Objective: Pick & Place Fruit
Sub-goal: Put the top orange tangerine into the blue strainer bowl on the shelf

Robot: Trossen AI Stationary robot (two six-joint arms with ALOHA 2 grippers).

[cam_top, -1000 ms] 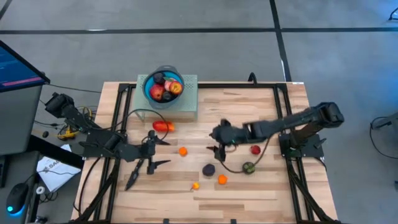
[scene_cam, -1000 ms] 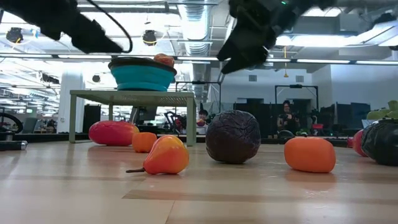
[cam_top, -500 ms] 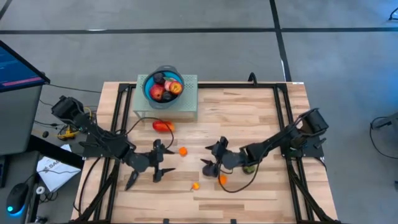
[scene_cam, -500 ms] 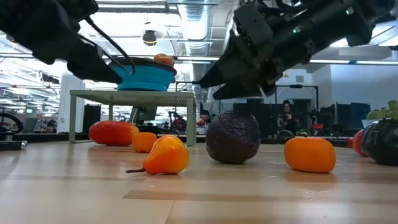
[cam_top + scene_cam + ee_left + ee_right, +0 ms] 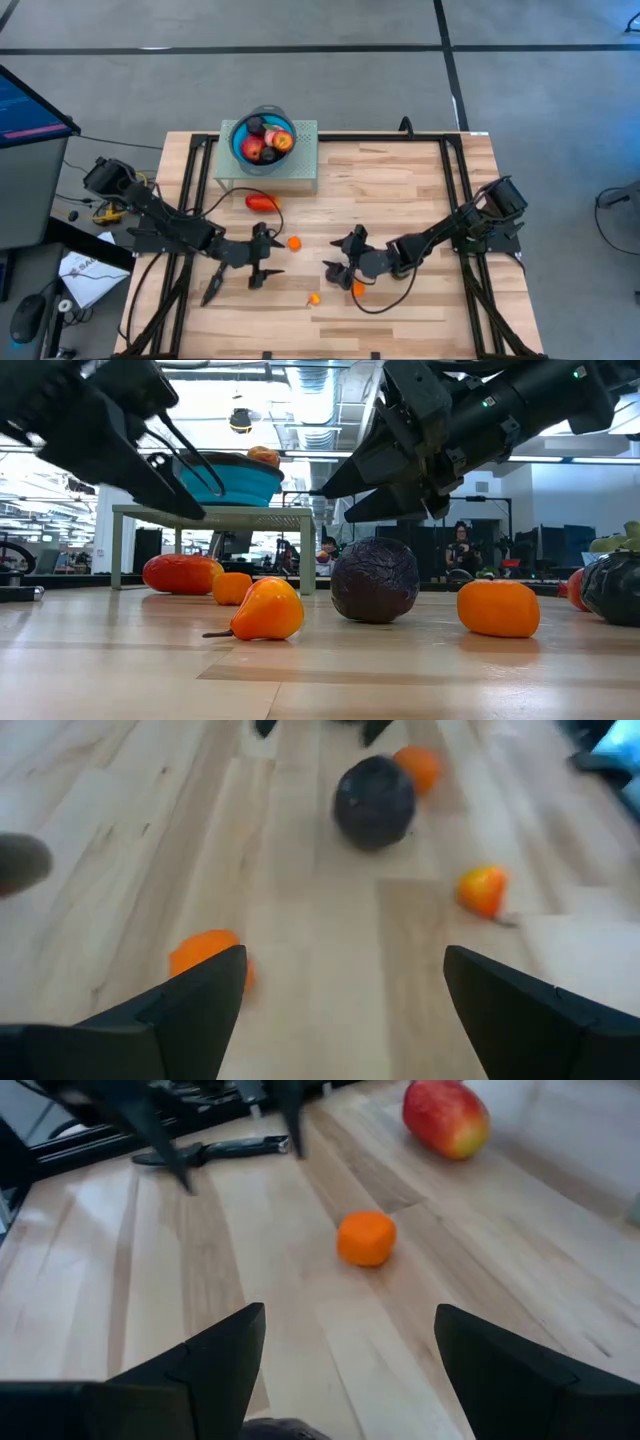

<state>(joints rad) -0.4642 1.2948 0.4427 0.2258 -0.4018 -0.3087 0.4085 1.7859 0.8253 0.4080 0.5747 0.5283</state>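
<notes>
Two arms reach toward the middle of the table (image 5: 400, 180) in the high view. We see the left gripper (image 5: 262, 262) spread left of centre, near an orange ball (image 5: 294, 242). The right gripper (image 5: 341, 258), also spread, hangs over a dark ball, mostly hidden. A bowl (image 5: 240, 132) at upper centre holds several fruits; a red-orange piece (image 5: 262, 202) lies below it.

In the low view, the purple ball (image 5: 375, 580) sits mid-frame, below the right gripper's empty jaws.

In the left wrist view, wide fingers (image 5: 190, 995) frame bare wood, an orange ball at lower left.

In the right wrist view, open fingers (image 5: 225, 1355) face an orange ball (image 5: 366, 1238) at centre.

We judge the round ball could roll from a closing, off-centre grip; the close-set arms could also collide.
</notes>
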